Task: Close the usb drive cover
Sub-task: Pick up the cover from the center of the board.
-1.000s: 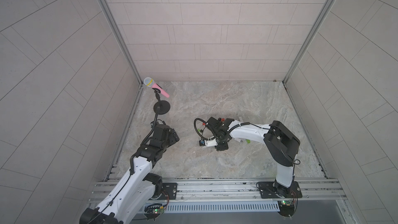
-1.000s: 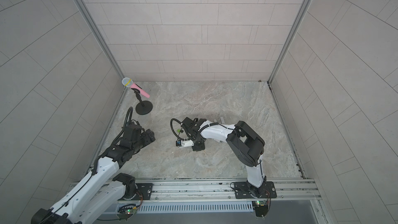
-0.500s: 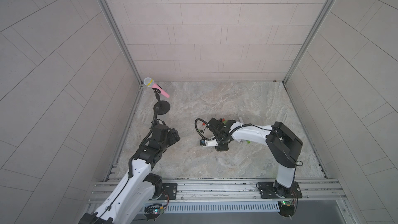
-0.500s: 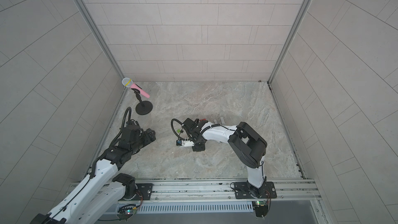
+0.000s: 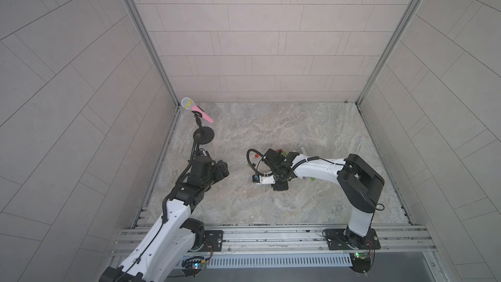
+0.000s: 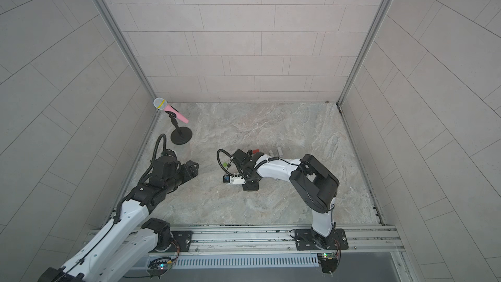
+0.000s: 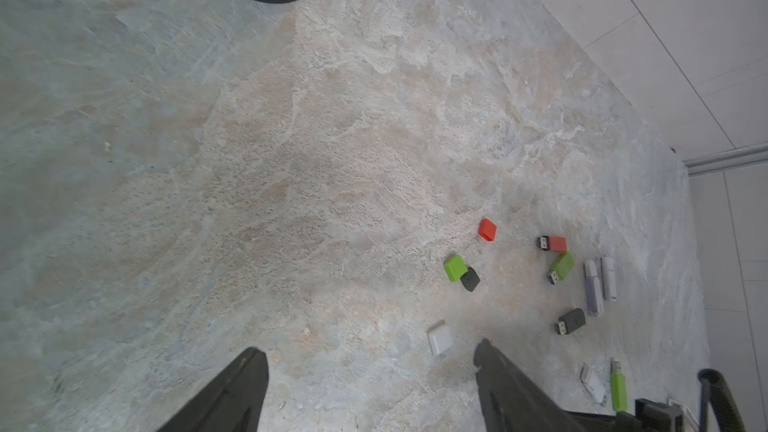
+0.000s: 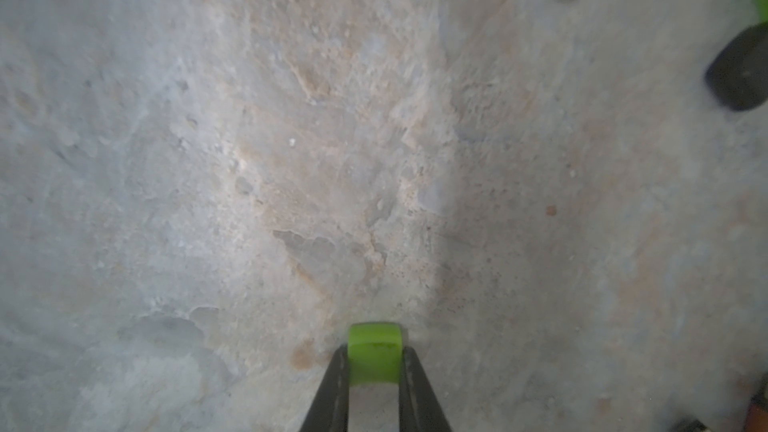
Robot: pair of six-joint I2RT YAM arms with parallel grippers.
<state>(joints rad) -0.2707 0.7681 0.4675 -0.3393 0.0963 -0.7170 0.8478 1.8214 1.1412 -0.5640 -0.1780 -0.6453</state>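
Observation:
My right gripper [image 8: 375, 350] is shut on a small green usb cover [image 8: 375, 338], held just above the stone table; in both top views it hangs near the table's middle [image 5: 279, 186] [image 6: 250, 186]. Loose covers lie in the left wrist view: red [image 7: 487, 229], green [image 7: 454, 268], black [image 7: 470, 279] and white [image 7: 439, 339]. Uncapped drives lie beyond them: red [image 7: 555, 243], green [image 7: 562, 266], black [image 7: 572, 321] and another green one [image 7: 618, 386]. My left gripper [image 7: 368, 353] is open and holds nothing; in a top view it hovers at the table's left [image 5: 223, 170].
A pink microphone [image 5: 196, 109] on a black round stand [image 5: 204, 136] occupies the back left corner. Pale capped drives [image 7: 594, 286] lie by the uncapped ones. A black piece [image 8: 739, 72] lies off to the side of my right gripper. Tiled walls enclose the table on three sides.
My left arm has shifted slightly toward the table's middle. The right arm has stayed almost in place.

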